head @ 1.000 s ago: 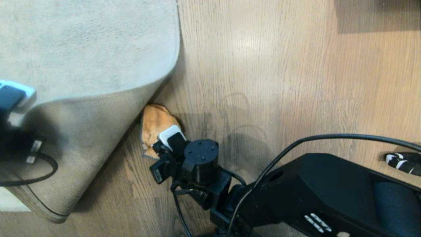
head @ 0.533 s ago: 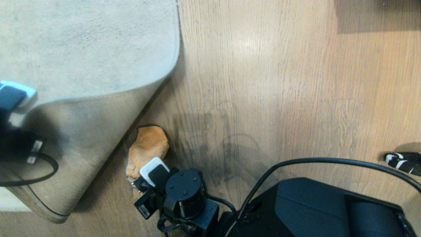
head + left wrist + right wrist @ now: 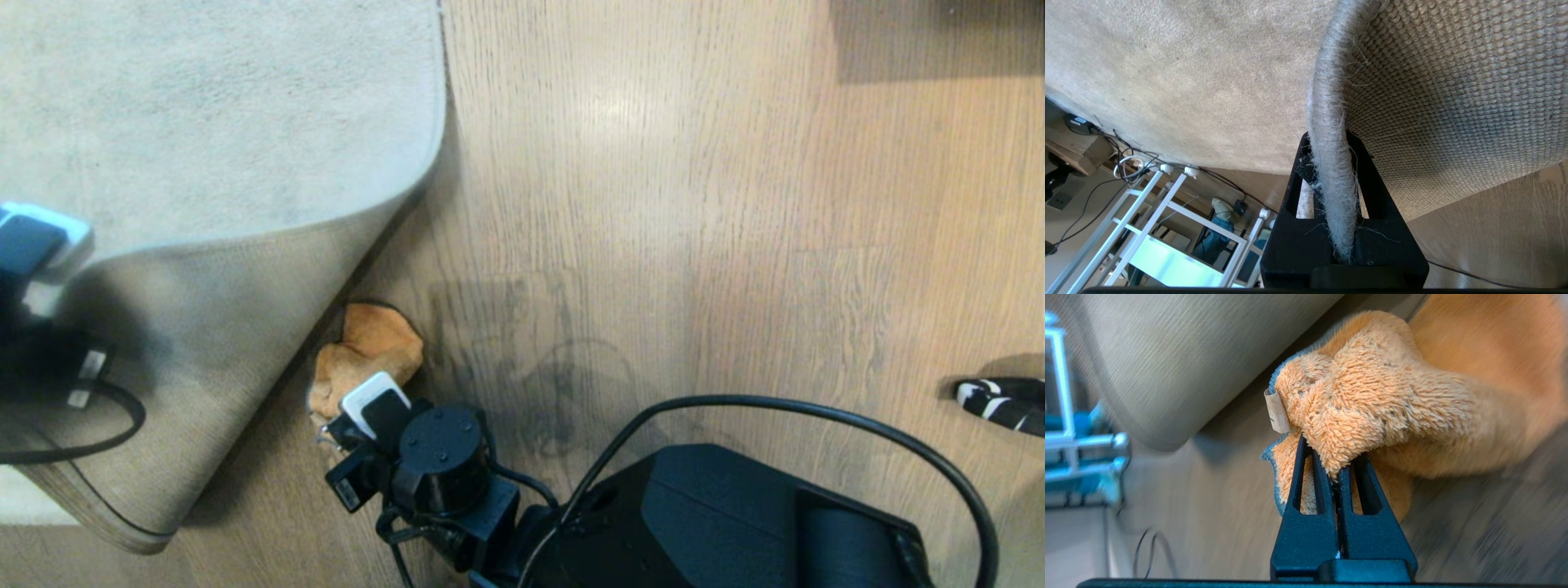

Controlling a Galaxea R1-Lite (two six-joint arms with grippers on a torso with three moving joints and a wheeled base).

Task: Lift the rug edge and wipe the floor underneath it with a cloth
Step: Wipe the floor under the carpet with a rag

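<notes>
No legible text (labels unreadable)

A home-like indoor room; wood-plank floor (image 3: 653, 163); large pale rug (image 3: 204, 106); white metal rack (image 3: 1167, 228); loose cables (image 3: 1122, 155)

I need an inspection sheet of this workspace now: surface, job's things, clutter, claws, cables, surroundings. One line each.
Surface: floor, wood planks, slight sheen.
Job's things: rug edge lifted, woven backing showing; cloth bunched on the floor beside the raised rug.
Clutter: black-and-white striped object at the right border.
Claws: left claw shut on the rug edge; right claw shut on the cloth.
Cables: black cable arching over the right arm.
Surroundings: white metal frame beyond the rug.
</notes>
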